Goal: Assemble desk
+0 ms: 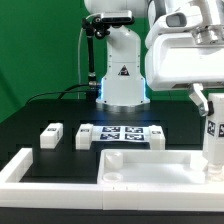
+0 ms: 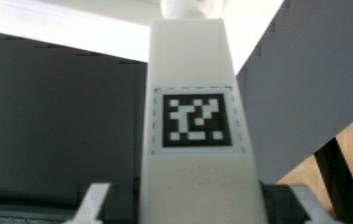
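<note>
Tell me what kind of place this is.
Probably a robotics lab bench set up for assembly trials: a white robot arm stands on a black table before a green backdrop, with a marker board and a tagged white leg block held in its tool.

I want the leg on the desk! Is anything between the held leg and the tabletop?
Nothing visible. The leg, upright in the fingers, is at the tabletop's end on the exterior view's right.
</note>
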`<state>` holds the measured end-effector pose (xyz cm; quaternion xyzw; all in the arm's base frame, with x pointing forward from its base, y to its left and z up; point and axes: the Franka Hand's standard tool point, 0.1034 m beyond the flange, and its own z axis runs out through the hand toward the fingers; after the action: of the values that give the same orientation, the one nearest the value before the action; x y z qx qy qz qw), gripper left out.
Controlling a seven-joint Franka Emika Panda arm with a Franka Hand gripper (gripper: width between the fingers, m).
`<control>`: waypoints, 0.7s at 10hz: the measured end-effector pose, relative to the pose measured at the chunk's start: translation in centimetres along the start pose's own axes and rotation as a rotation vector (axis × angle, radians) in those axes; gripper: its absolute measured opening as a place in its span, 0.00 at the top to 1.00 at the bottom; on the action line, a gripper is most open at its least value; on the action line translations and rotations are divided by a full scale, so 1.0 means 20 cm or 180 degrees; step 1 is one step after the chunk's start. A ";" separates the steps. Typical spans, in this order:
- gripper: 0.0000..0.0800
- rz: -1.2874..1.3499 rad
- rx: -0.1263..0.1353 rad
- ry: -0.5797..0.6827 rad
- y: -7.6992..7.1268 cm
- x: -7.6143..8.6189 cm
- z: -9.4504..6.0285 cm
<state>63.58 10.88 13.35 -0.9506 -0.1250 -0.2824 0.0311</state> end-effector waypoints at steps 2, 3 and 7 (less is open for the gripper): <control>0.64 0.0003 0.0009 -0.0012 -0.01 -0.01 0.04; 0.64 0.0001 0.0009 -0.0003 -0.01 -0.01 0.04; 0.64 -0.0008 -0.0005 0.0104 -0.02 -0.02 0.03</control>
<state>63.46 11.29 12.55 -0.9458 -0.1255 -0.2979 0.0320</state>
